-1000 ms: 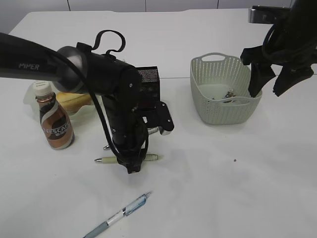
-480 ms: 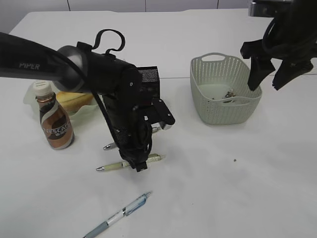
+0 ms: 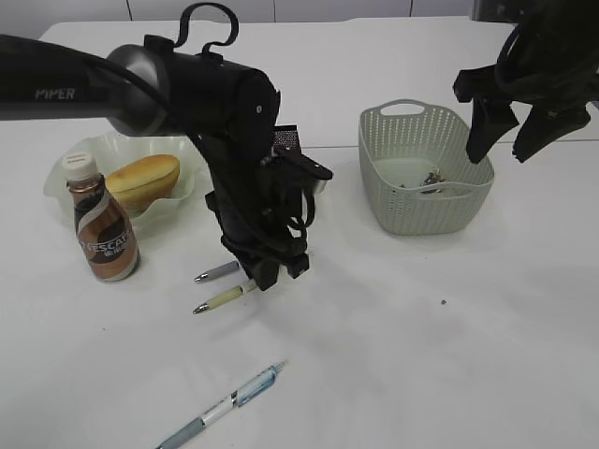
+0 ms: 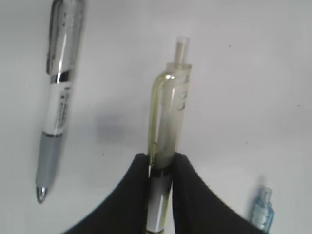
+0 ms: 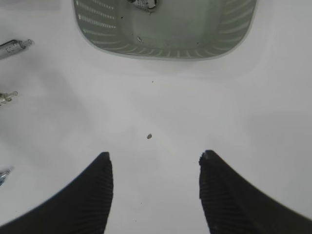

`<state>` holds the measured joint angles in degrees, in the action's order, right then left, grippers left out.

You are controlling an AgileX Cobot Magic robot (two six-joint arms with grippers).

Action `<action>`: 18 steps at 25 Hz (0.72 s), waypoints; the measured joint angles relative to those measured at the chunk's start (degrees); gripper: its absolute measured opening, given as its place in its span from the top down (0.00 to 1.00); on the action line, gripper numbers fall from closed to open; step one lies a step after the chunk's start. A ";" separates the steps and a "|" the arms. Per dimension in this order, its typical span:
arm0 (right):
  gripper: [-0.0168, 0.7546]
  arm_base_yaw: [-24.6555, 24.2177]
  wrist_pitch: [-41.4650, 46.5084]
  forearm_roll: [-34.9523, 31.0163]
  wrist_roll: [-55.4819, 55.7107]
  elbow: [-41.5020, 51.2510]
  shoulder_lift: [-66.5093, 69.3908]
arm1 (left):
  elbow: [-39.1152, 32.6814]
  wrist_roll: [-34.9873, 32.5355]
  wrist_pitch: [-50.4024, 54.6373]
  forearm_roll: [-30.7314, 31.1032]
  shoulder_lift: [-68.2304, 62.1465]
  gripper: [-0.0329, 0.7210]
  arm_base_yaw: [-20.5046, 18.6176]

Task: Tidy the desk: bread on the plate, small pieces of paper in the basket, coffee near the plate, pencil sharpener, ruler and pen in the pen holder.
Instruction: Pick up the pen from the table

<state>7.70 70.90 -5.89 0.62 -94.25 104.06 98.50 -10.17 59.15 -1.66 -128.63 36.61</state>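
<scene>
White worktop (image 3: 449, 355), pale wall behind its far edge. Left claw (image 4: 161, 170) clenched on yellow-green pen (image 4: 168, 122), lifted mid-worktop; grey pen (image 3: 217, 272) beside it, blue pen (image 3: 225, 408) at near edge. Right claw (image 5: 153, 170) released beside basket (image 3: 421, 201). Bread (image 3: 142, 180) on plate (image 3: 65, 173), coffee (image 3: 103, 220) adjacent.

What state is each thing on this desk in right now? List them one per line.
left gripper: shut on the yellow-green pen
yellow-green pen: gripped, tilted off the table
grey pen: lying on the table
blue pen: lying on the table
right gripper: open, empty
bread: on the plate
coffee bottle: upright, capped, beside the plate
basket: upright, scraps inside
</scene>
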 joint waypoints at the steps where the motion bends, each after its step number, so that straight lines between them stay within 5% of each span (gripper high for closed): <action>1: 0.44 0.00 0.00 -0.08 0.00 0.00 0.00 | 0.81 2.11 1.35 0.00 0.00 0.86 0.00; 7: 0.44 0.00 0.00 -0.08 0.00 0.00 0.00 | 4.14 11.65 9.56 -2.24 0.00 0.86 -0.44; 18: 0.44 0.00 0.00 -0.36 0.00 0.00 0.00 | 4.27 12.92 8.30 -8.05 3.39 0.86 -1.43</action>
<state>7.70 70.90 -6.25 0.62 -94.25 104.06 102.76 2.74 67.45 -9.71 -125.24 35.18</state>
